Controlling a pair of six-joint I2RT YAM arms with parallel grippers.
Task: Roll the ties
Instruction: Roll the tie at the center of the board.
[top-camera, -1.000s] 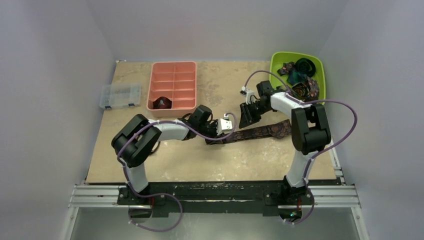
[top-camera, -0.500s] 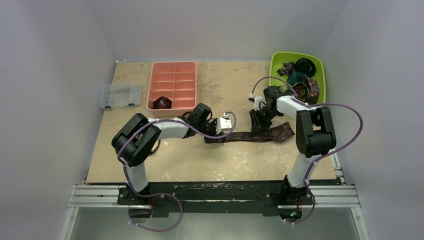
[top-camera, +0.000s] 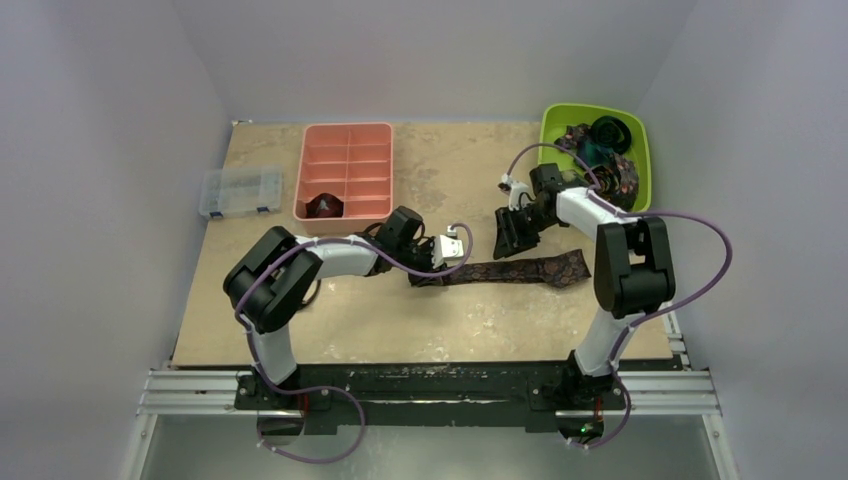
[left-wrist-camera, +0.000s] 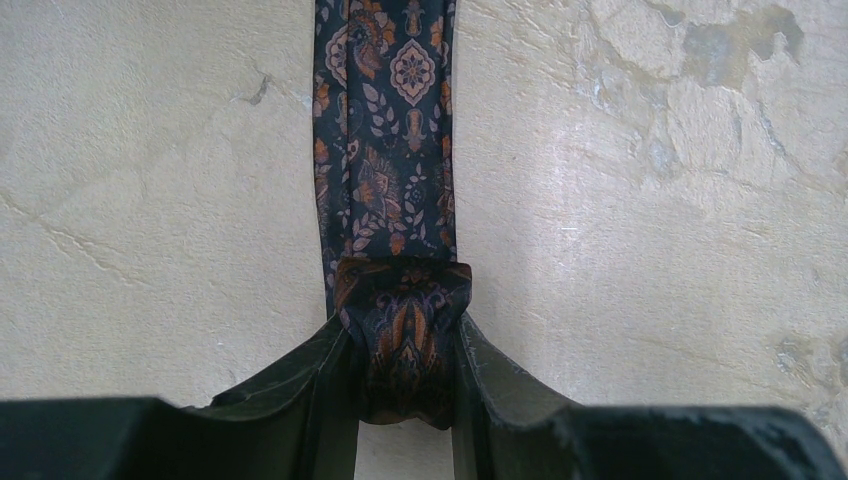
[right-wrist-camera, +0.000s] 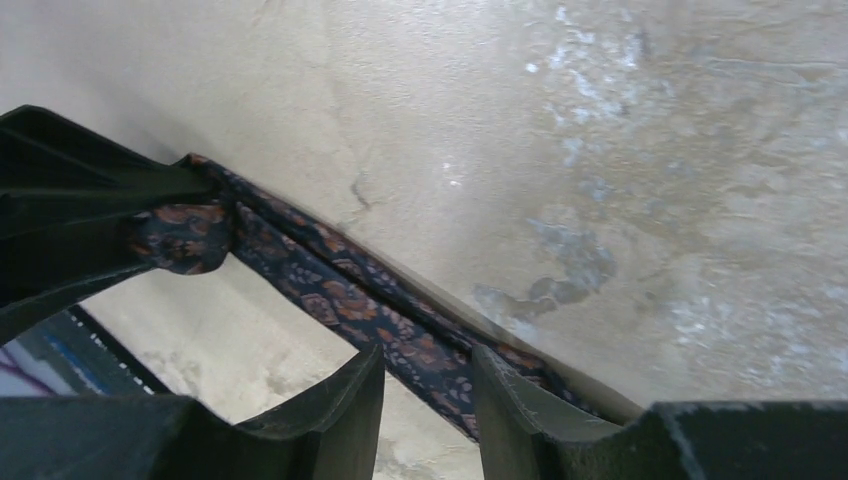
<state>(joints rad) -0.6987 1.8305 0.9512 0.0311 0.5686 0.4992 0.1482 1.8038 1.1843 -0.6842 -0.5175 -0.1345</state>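
Since a moment ago the right claw (top-camera: 508, 238) has let go and moved a little sideways over the tie (top-camera: 520, 270), and the tie's wide end has settled flat, slightly nearer the front edge. That tie, dark with an orange and brown paisley print, lies stretched left to right across the middle of the table (top-camera: 440, 330). Its narrow left end is wound into a small roll (left-wrist-camera: 405, 320). The left claw (left-wrist-camera: 405, 345) pinches that roll from both sides, fingers low against the table. The right claw hangs over the strip toward its wide end, fingers spread with nothing between them. Through the gap the strip shows on the table below. Beyond that arm, at the far right, a green bin (top-camera: 553, 125) holds other ties (top-camera: 605, 170) in a loose heap, at least one of them coiled. Far left of centre sits a pink tray (top-camera: 345, 133) with one dark coil (top-camera: 325, 206) in its near-left compartment. Just left of the tray is a clear box (top-camera: 238, 192).
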